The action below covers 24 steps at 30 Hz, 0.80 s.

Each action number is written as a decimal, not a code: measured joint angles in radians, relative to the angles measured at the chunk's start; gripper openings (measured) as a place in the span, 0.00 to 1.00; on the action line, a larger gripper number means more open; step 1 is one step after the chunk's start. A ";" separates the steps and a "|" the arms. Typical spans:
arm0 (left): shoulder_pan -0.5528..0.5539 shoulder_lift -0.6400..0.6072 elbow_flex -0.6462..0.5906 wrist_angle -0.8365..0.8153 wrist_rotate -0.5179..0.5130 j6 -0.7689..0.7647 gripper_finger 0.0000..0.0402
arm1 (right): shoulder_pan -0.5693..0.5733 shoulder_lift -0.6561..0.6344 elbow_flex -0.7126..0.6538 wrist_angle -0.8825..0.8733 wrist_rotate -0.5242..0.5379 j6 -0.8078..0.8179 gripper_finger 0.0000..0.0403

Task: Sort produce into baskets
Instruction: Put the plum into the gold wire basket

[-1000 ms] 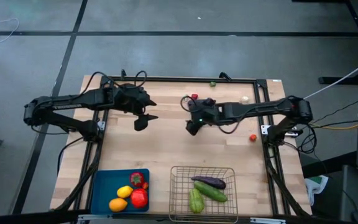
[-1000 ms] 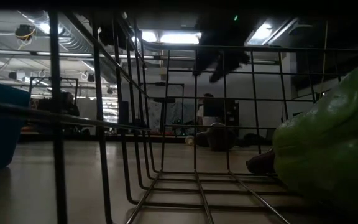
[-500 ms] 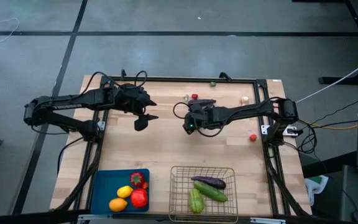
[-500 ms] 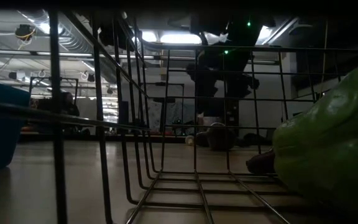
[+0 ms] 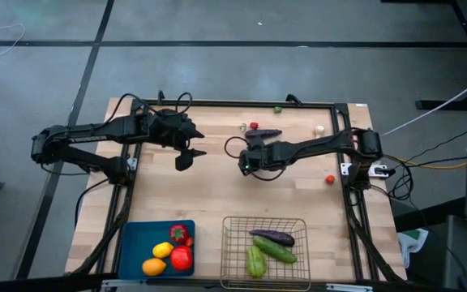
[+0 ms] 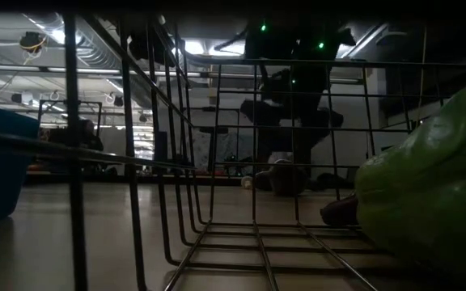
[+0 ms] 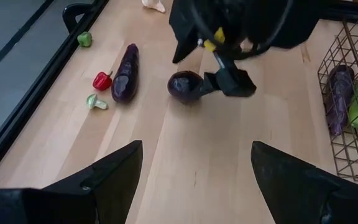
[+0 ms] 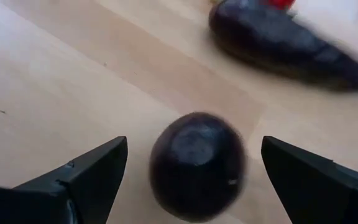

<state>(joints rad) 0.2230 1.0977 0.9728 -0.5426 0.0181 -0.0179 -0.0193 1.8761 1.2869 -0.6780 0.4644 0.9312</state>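
Two arms, matte black, slim jointed links. Black cables loop loosely near both wrists. Left gripper (image 5: 186, 154): two flat, dark fingers (image 7: 110, 177), wedge-shaped, tapering forward. Right gripper (image 7: 194, 59): blocky black fingers, yellow marking on the housing above them. Small green indicator lights glow on the right arm, seen in the low view.

Pale wooden table (image 5: 209, 195), black rail frame (image 5: 343, 146) round its edges. Grey floor (image 5: 233, 49) at 12 o'clock, dark seams. Cables (image 5: 436, 162) trailing at 3 o'clock.
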 joint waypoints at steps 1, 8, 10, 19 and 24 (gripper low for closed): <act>0.000 0.000 0.000 0.000 0.000 0.000 0.74 | 0.000 0.009 0.000 -0.009 -0.014 0.014 0.92; -0.002 0.000 -0.001 -0.004 0.000 0.000 0.74 | 0.000 0.065 0.000 -0.021 -0.021 0.033 0.92; -0.002 0.000 -0.001 -0.004 0.000 0.000 0.74 | -0.001 0.081 0.000 -0.023 -0.027 0.033 0.92; -0.002 0.000 -0.001 -0.007 0.000 0.000 0.74 | -0.001 0.102 0.000 -0.027 -0.064 -0.001 0.73; -0.002 0.000 -0.001 -0.007 0.000 0.000 0.74 | -0.001 0.093 0.003 -0.035 -0.094 -0.110 0.58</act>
<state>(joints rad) 0.2214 1.0977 0.9718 -0.5499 0.0181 -0.0181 -0.0200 1.9692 1.2899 -0.7134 0.3705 0.8209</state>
